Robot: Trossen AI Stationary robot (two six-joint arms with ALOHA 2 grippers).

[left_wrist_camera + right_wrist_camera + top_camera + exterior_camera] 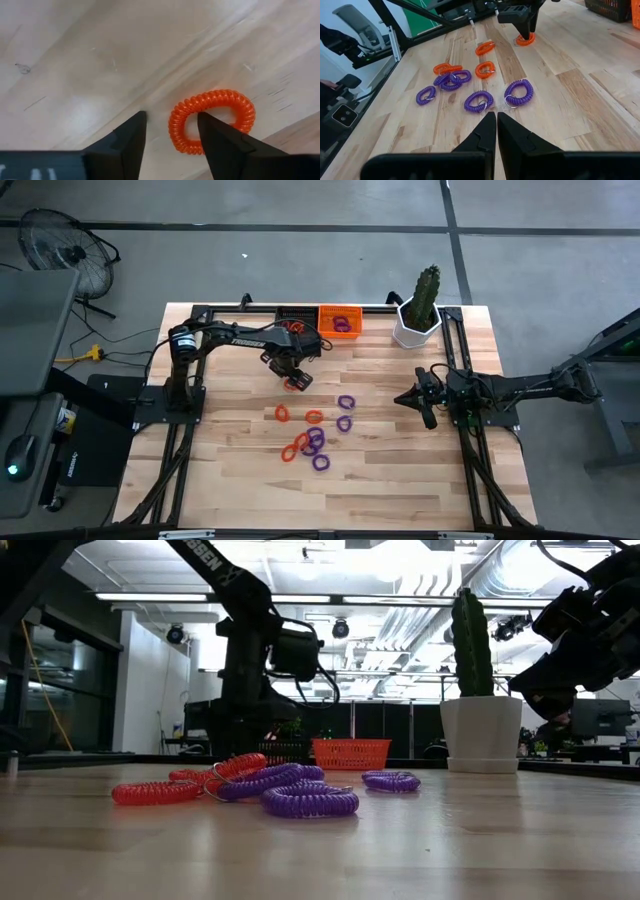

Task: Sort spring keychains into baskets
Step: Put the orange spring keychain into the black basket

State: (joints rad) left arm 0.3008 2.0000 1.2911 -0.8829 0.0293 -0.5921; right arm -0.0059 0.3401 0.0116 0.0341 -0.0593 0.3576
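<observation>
The left end effector (pixel 170 137) is down at the desk (pixel 240 470), fingers apart around one side of an orange spring keychain (pixel 212 120) lying flat toward the far edge. Other keychains (pixel 312 438) lie mid-desk. The black basket (pixel 296 317) and orange basket (pixel 340 321) sit at the far edge. The right end effector (pixel 496 125), fingers together, waits near the right edge.

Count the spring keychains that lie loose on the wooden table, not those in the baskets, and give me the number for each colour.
Orange keychains: 5
Purple keychains: 5
Total: 10
Several loops overlap in one cluster, so either count may be one short.
</observation>
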